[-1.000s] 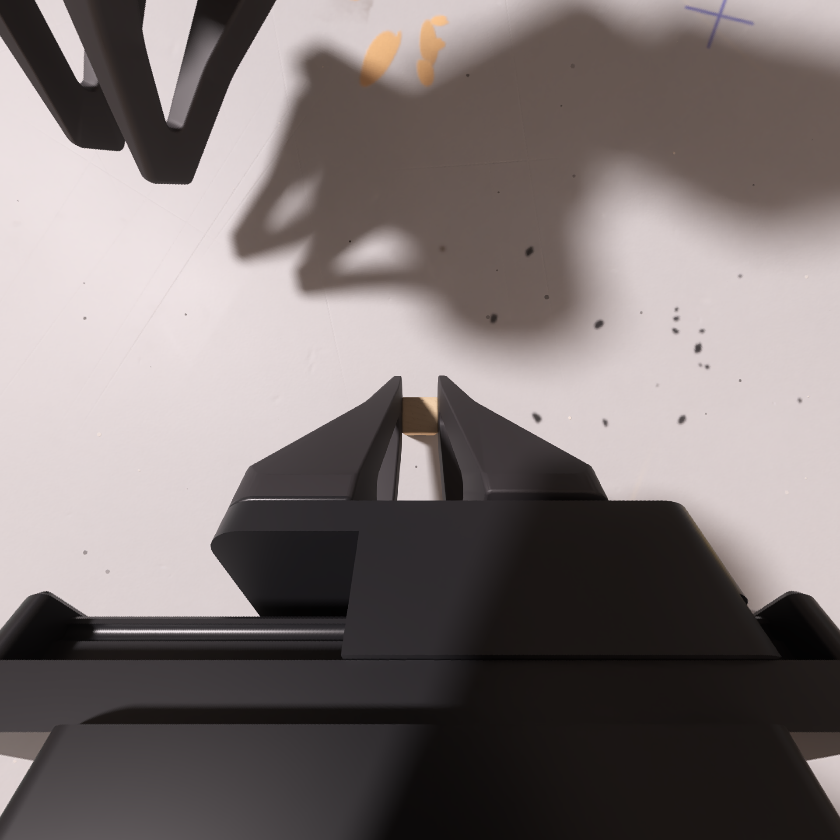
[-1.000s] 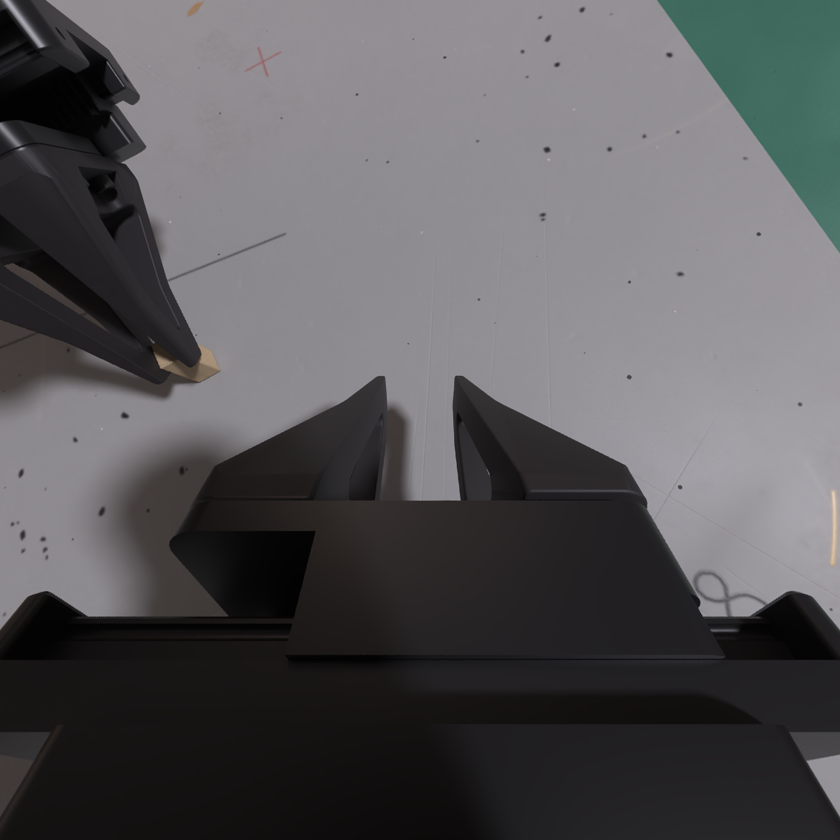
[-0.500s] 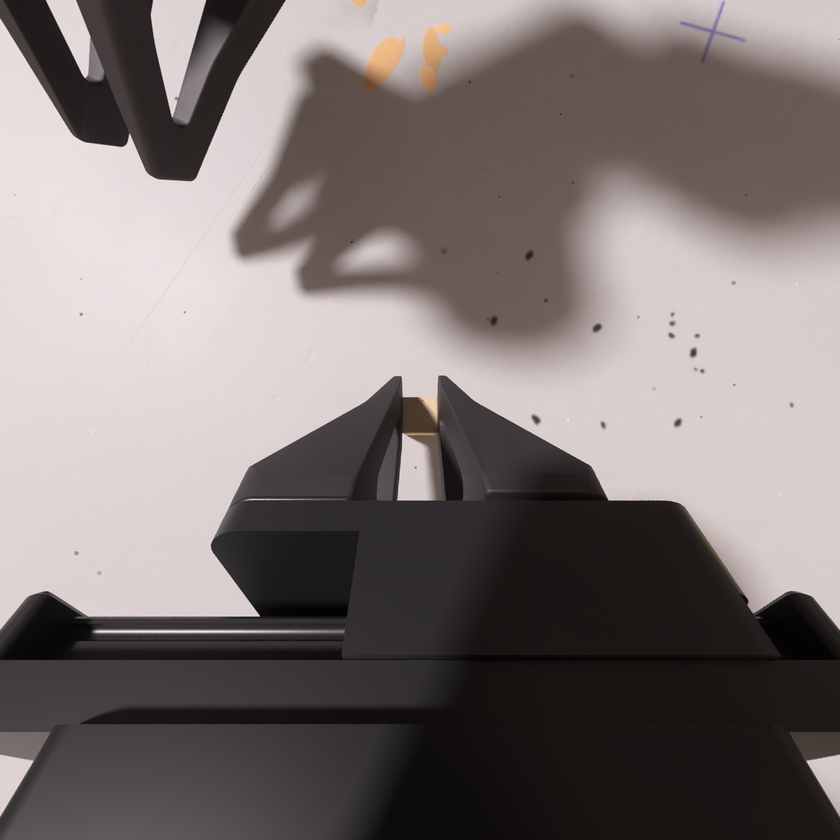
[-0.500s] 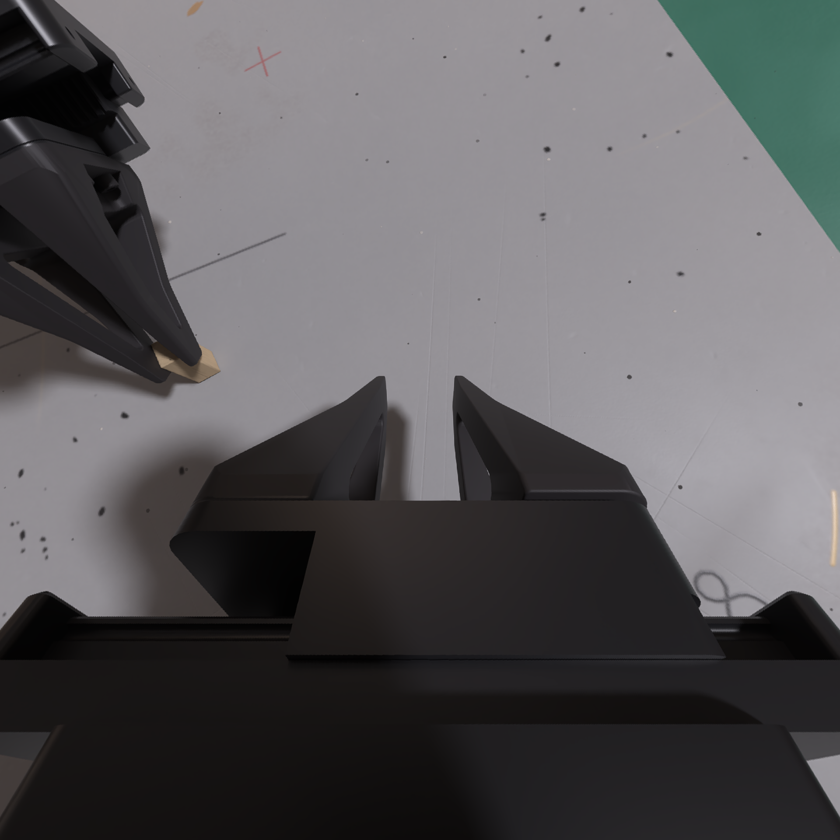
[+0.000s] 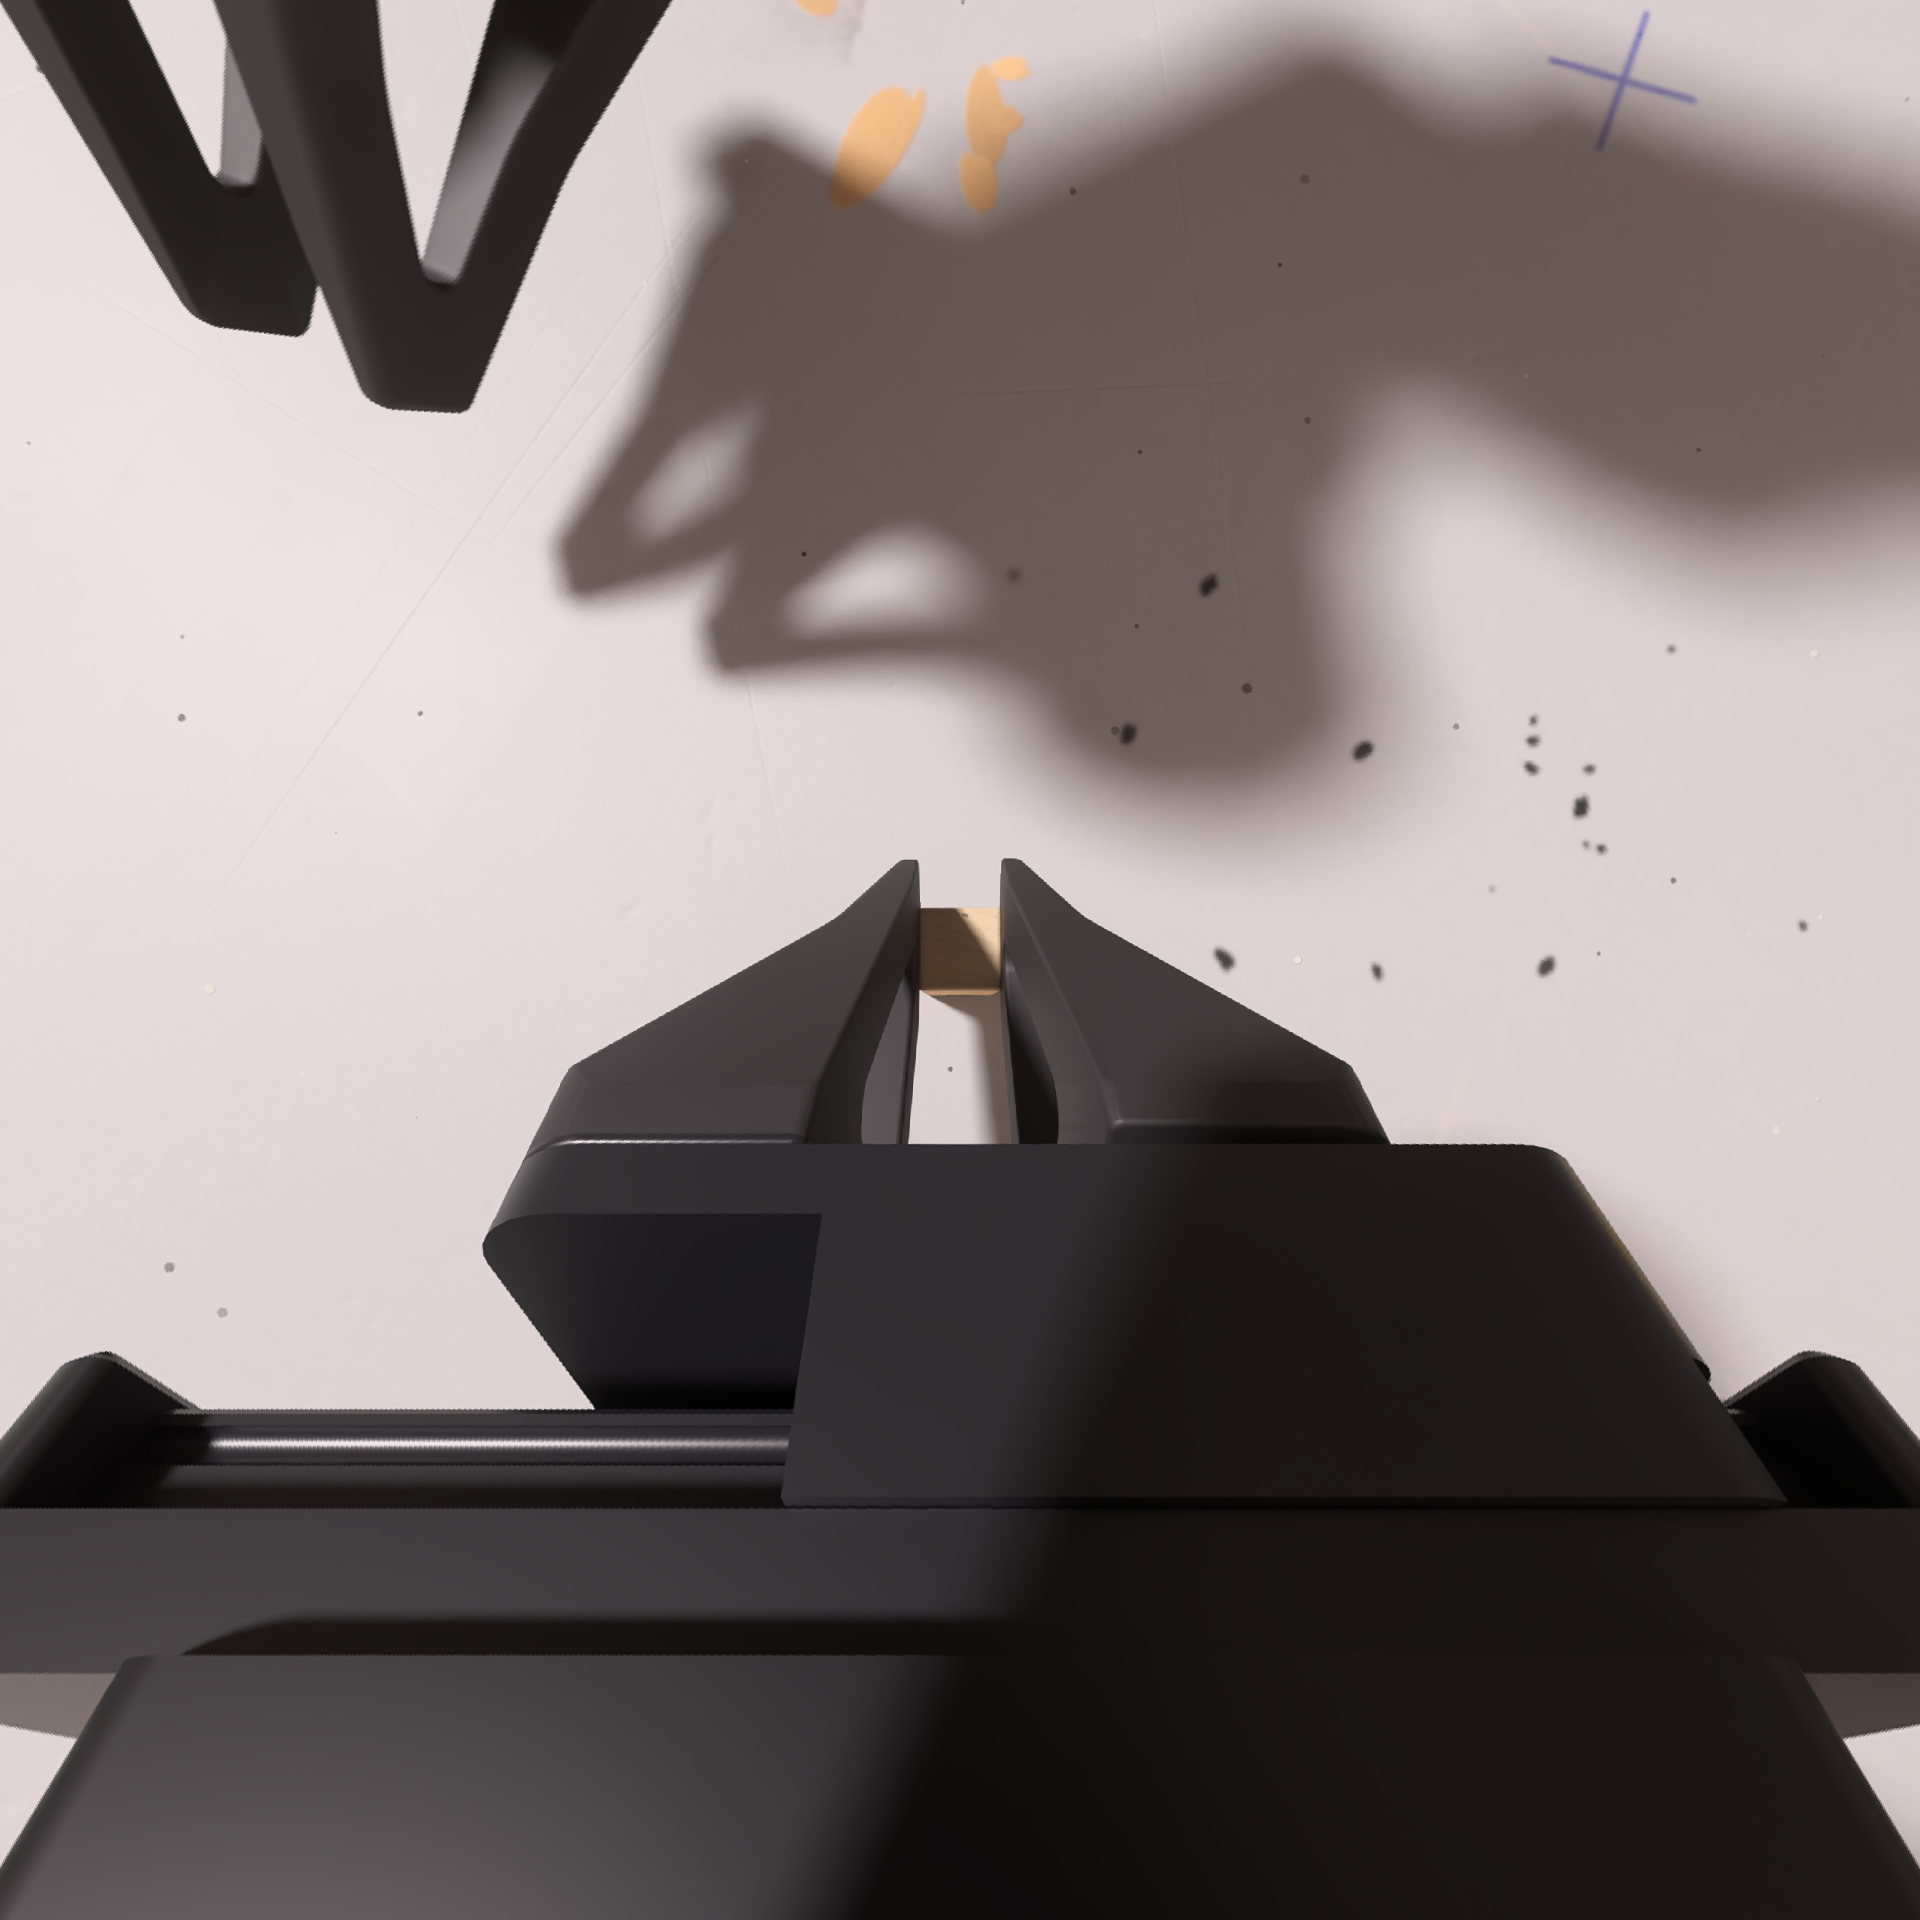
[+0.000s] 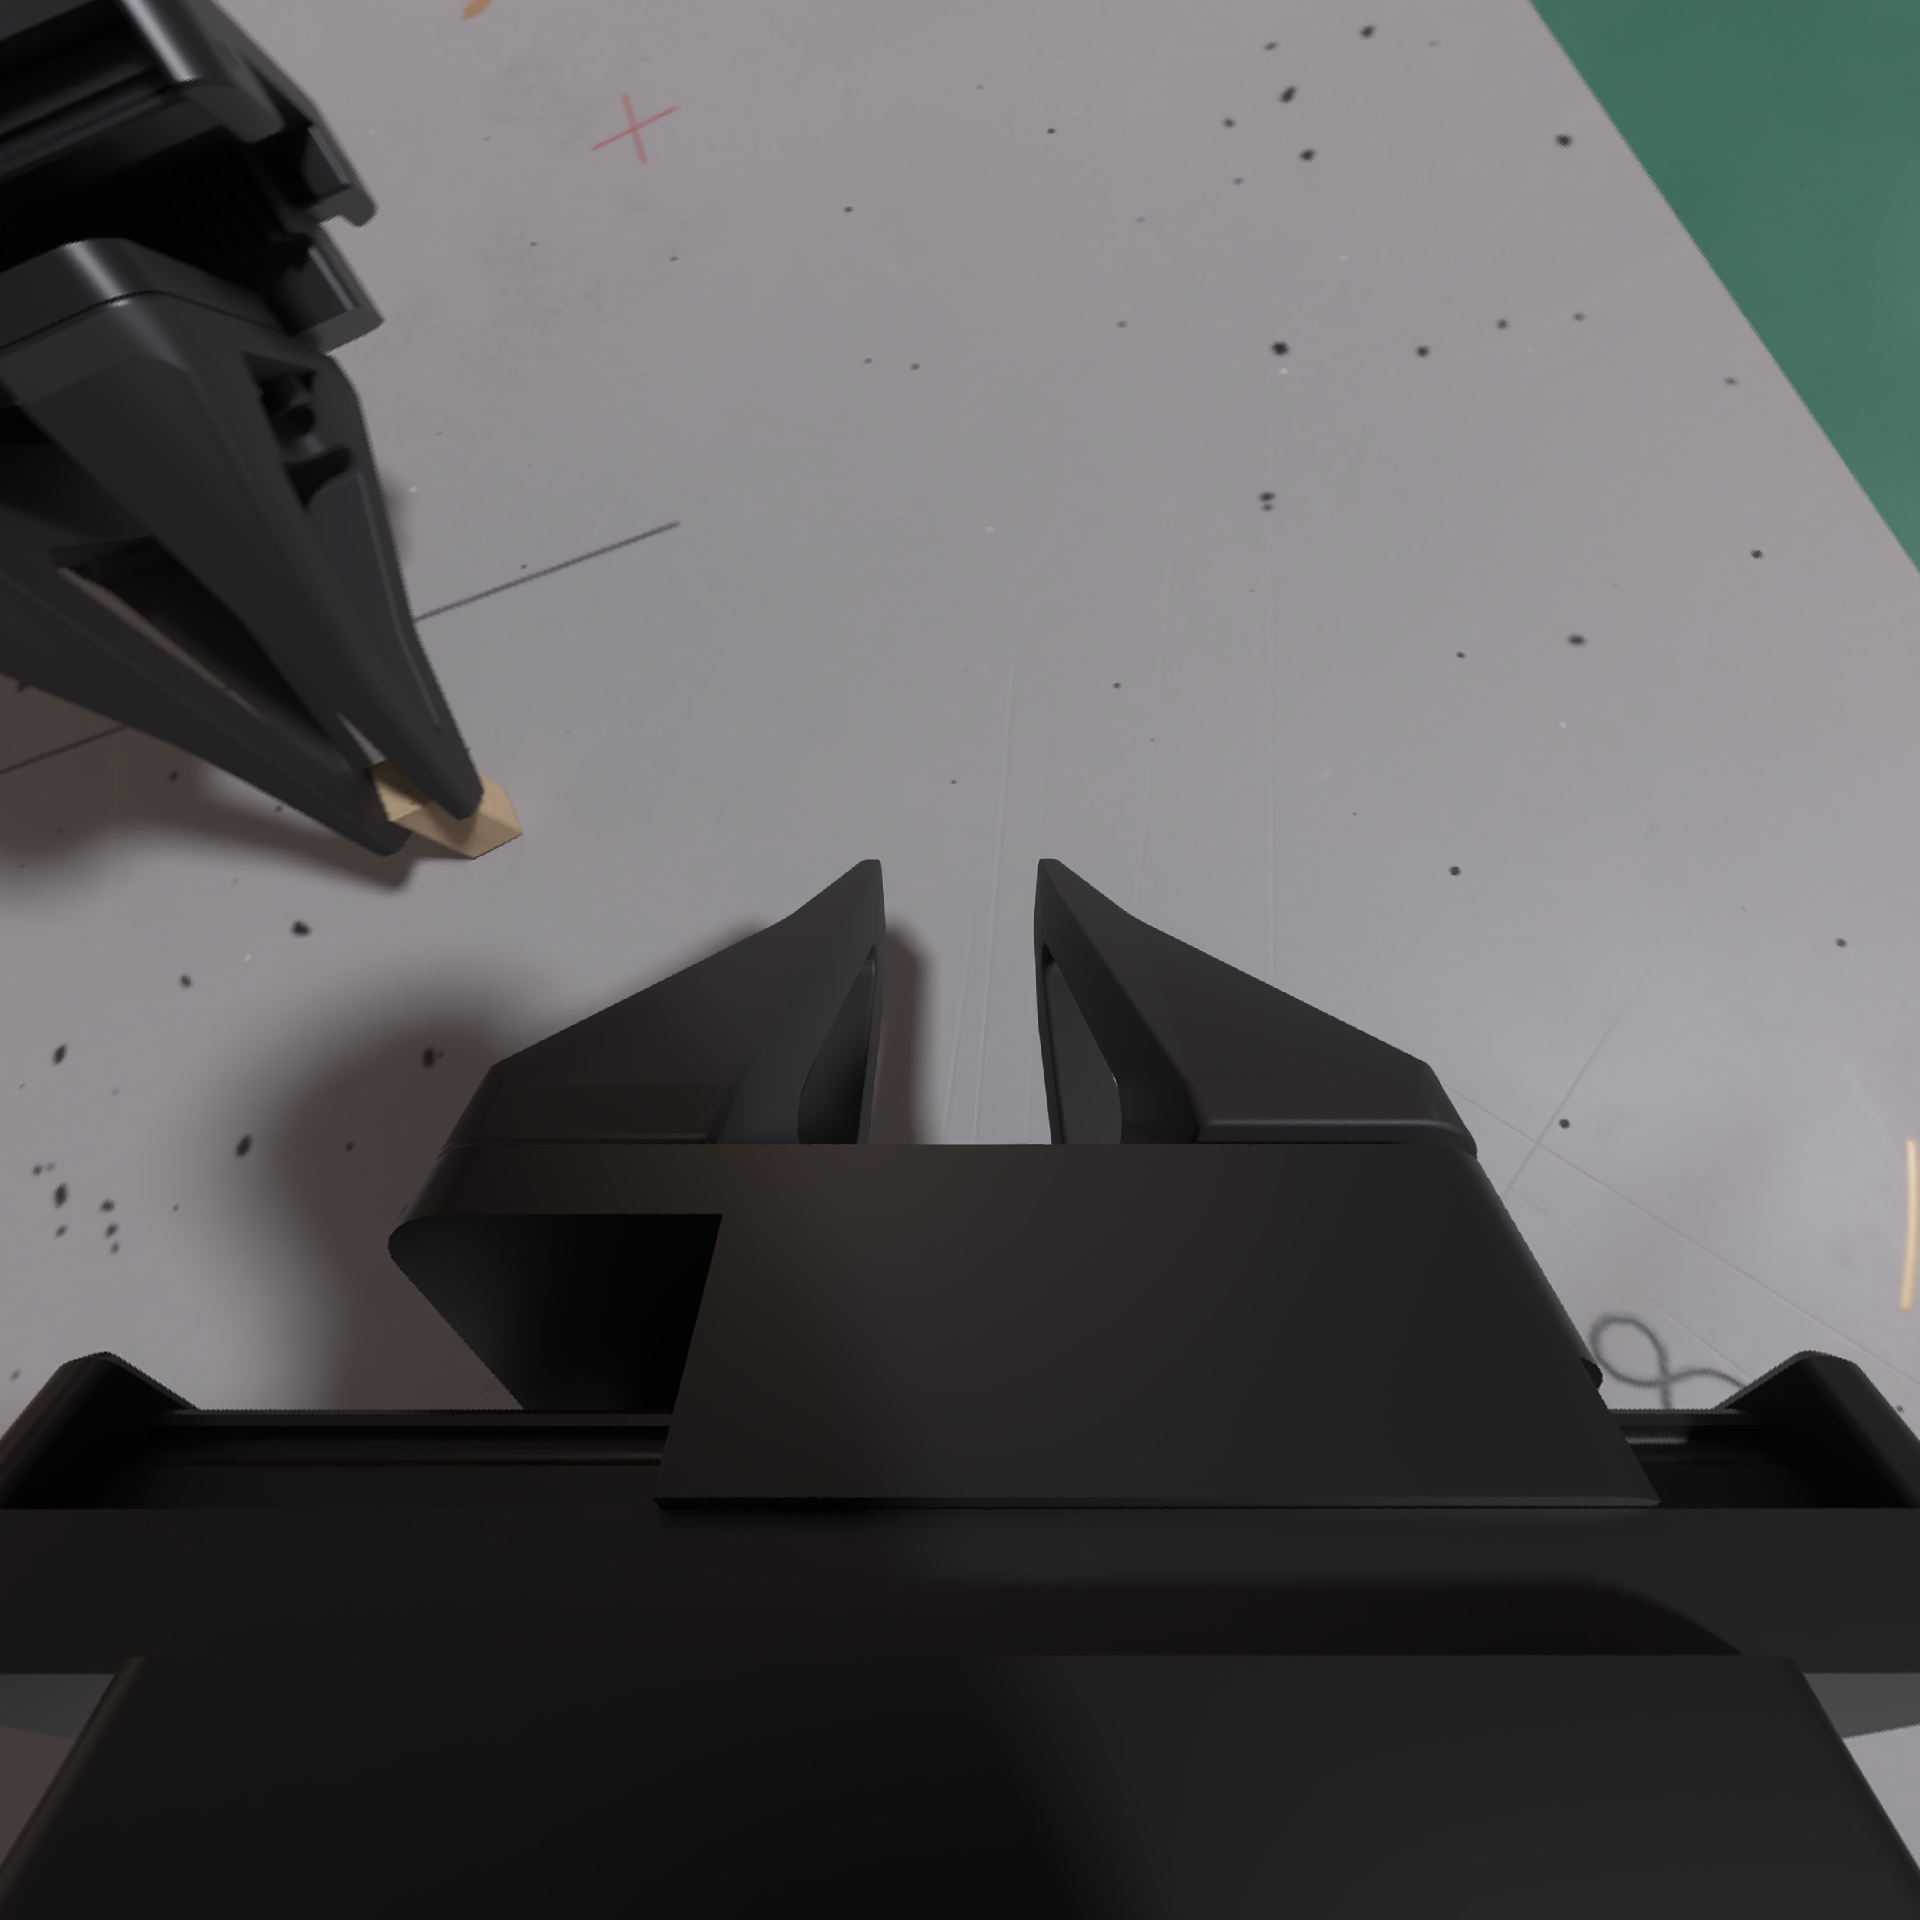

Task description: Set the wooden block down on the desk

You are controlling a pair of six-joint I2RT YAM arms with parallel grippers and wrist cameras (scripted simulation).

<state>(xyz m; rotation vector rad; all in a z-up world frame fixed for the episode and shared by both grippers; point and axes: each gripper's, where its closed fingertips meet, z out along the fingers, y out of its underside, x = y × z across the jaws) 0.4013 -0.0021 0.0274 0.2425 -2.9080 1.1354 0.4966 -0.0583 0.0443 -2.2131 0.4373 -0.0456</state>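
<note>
Above speckled desk point(image 6: 1195, 520), left end effector point(image 5: 960, 883) grips wooden block point(image 5: 958, 951); right end effector point(image 6: 959, 883) gapes empty.

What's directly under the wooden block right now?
Only bare desk surrounds the wooden block, pinched in the left gripper. In the right wrist view its lower edge looks at or just above the surface; the block and fingers cover any gap, so contact is unclear.

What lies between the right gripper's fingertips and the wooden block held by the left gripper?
Only bare desk, seen in the right wrist view: nothing sits between the right gripper and the block.
</note>
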